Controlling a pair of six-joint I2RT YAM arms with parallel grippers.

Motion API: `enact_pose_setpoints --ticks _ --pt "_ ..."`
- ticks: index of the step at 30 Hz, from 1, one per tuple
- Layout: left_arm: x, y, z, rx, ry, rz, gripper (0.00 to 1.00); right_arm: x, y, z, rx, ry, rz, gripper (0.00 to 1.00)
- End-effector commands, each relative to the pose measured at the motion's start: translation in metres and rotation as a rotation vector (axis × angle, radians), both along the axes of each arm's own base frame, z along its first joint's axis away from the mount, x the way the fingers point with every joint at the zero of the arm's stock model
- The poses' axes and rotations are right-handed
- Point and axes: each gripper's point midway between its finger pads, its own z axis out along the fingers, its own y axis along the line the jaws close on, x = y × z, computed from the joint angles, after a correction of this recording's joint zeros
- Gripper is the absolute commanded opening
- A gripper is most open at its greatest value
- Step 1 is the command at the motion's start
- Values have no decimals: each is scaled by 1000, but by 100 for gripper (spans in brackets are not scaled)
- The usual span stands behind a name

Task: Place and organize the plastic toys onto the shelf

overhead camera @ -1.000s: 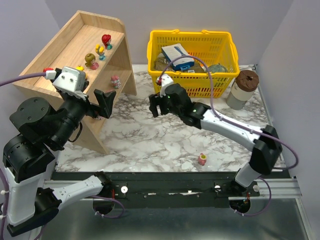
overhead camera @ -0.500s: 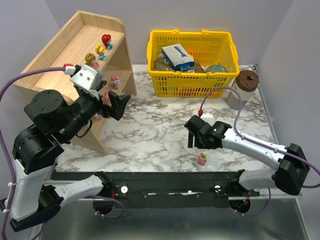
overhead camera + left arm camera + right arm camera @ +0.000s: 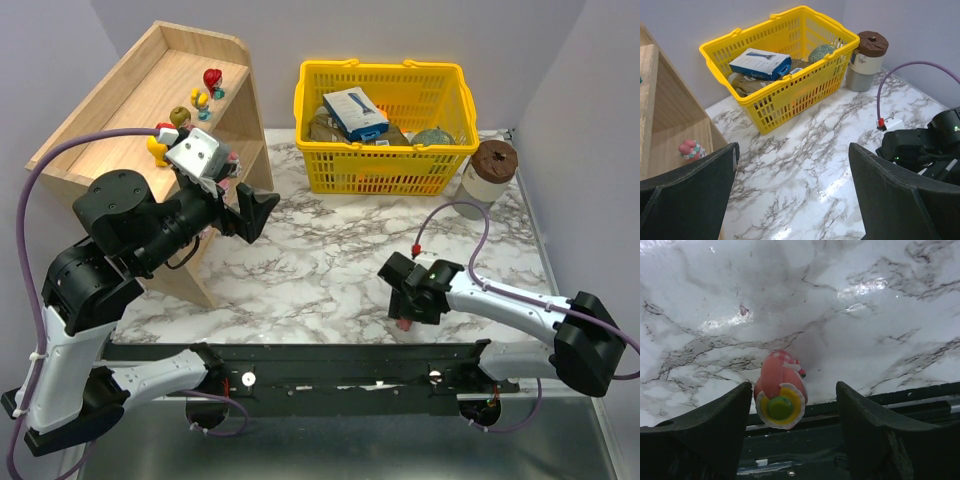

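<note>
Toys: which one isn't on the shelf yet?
The pink toy on the marble table, between the right gripper's fingers. The other toys in view stand on the wooden shelf.

Basket (image 3: pixel 390 172) stands right of shelf (image 3: pixel 150 80), behind toy (image 3: pixel 780 390).

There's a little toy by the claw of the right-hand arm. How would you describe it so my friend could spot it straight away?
Find the marble table and follow its near edge to just right of the middle, where the right gripper stands open. Between its fingers sits a pink toy with a yellow ring and a green centre. It alone is on the table; the others are on the wooden shelf.
</note>
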Motion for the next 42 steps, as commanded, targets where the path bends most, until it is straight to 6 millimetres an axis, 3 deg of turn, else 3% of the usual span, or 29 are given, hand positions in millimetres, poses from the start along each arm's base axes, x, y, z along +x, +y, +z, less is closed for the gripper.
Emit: enact_pose_setpoints --ticks 1,6,7,9,10,11,14,15,16,17,18,20,21,23,24,27,33,36,38,40,42 --pt "-4 -4 5 -25 -9 -29 99 -2 17 -5 94 19 -24 64" --pt "-7 0 4 -26 -4 -22 99 9 41 -1 170 4 -2 43" --pt "-9 2 5 -28 -7 -21 99 19 53 5 209 -30 10 34" --pt "-10 4 5 -27 -10 -18 99 32 64 5 202 -48 23 26" --pt "-10 5 5 -27 -12 -17 99 48 82 21 233 -85 37 20" --pt "-11 5 6 -27 -14 -17 99 54 87 10 192 -59 42 18" --pt "-11 7 7 -26 -22 -15 99 91 121 27 206 -125 37 12" --pt "-10 7 8 -28 -25 -8 99 99 125 11 161 -104 24 11" --pt "-10 7 8 -27 -26 -9 99 104 132 9 154 -94 7 9" --pt "-10 8 9 -27 -28 -6 99 120 151 25 195 -125 -7 9" --pt "-10 9 9 -28 -31 -2 99 122 156 9 176 -92 -22 9" --pt "-9 11 10 -28 -37 9 99 132 173 8 206 -85 -48 9" --pt "-8 11 10 -29 -36 12 99 141 188 17 239 -95 -53 9" --pt "-8 12 10 -31 -38 18 99 144 195 3 224 -63 -81 10" --pt "-7 12 10 -32 -38 21 99 151 202 10 240 -79 -88 11" --pt "-6 12 10 -34 -40 27 99 153 203 -1 210 -64 -119 17" --pt "-1 12 8 -27 -48 44 99 160 220 -2 225 -46 -58 32" --pt "2 14 7 -21 -48 60 99 163 224 3 237 -54 -36 43" --pt "2 14 7 -18 -49 63 99 165 226 9 246 -67 -18 65" --pt "3 15 7 -19 -48 70 99 170 231 22 283 -111 7 81" --pt "3 15 8 -18 -49 70 99 173 230 30 298 -150 46 87"
